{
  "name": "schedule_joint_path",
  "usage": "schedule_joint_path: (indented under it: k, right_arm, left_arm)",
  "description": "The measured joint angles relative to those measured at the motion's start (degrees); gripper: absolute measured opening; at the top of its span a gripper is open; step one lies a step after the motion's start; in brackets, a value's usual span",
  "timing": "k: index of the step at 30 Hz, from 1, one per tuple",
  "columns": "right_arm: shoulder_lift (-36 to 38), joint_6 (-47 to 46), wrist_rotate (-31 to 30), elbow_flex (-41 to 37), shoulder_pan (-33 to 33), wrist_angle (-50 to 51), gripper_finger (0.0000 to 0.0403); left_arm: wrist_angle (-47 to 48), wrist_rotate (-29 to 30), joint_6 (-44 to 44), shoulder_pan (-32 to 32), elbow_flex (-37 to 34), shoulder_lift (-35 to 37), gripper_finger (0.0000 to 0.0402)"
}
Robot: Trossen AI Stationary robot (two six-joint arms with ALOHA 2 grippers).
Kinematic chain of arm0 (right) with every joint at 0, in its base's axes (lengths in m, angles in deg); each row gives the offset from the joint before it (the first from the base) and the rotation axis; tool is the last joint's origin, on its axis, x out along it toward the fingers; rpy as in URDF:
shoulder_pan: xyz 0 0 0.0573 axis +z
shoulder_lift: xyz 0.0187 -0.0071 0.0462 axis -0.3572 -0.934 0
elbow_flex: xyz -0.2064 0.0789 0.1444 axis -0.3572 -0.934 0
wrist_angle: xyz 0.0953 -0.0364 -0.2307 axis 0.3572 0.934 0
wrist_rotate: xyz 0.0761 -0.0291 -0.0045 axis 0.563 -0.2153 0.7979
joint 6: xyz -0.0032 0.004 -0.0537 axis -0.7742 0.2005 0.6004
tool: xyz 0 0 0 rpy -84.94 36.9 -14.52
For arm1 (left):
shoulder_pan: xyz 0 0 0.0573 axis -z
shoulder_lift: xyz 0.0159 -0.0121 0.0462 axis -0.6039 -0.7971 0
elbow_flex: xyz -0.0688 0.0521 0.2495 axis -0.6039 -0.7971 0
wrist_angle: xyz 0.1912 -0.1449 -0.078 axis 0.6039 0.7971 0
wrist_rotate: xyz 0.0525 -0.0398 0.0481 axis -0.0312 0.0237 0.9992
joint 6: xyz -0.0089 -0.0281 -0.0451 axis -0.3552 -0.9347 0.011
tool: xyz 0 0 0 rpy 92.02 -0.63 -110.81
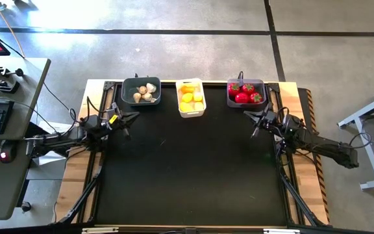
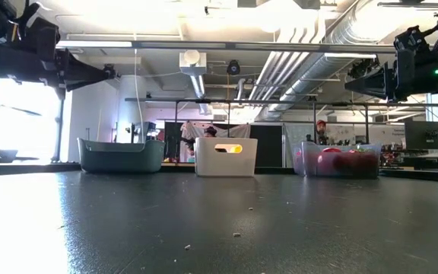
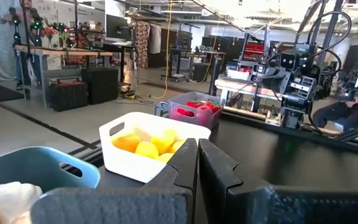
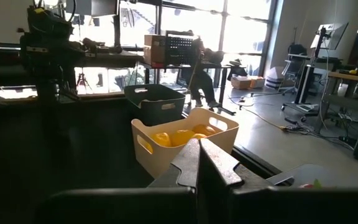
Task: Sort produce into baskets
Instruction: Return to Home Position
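The left pincer (image 3: pixel 197 150) is hanging above the left side of the worktop (image 1: pixel 187 175), its two fingers pressed together with nothing between them. The right pincer (image 4: pixel 199 152) is mirroring it over the right side, likewise closed and gripping nothing. In the low view both arms are sitting high over the dark mat, well apart from each other.

Beyond the left pincer, along the far edge, the grey basket (image 1: pixel 124 91) is holding the whitish garlic pieces (image 1: pixel 145 93). In the middle the white basket (image 1: pixel 191 114) is carrying the yellow lemons (image 1: pixel 191 99). Just beyond the right pincer, the right-hand basket (image 1: pixel 263 91) is filled with the red tomatoes (image 1: pixel 245 93) and their green tops. Each kind is lying in its own basket, and no loose piece is showing on the mat.

Judging by this, the sorting itself appears done and the arms are already parked. No further move is needed; each arm has only to stay still, keeping the closed fingers above the basket rims so that nothing is getting nudged, with no grasp needed.
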Motion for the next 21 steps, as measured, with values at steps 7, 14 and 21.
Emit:
schedule_joint_path:
  k: [7, 14, 21]
  right_arm:
    - [0.0, 0.0, 0.15, 0.0, 0.0, 0.01, 0.0]
    - [0.0, -0.02, 0.15, 0.0, 0.0, 0.01, 0.0]
    - [0.0, -0.02, 0.15, 0.0, 0.0, 0.01, 0.0]
  left_arm:
    - [-0.02, -0.07, 0.58, 0.0, 0.0, 0.0, 0.0001]
    - [-0.02, -0.07, 1.94, 0.0, 0.0, 0.0, 0.0001]
    - [-0.03, -0.07, 2.06, 0.0, 0.0, 0.0, 0.0001]
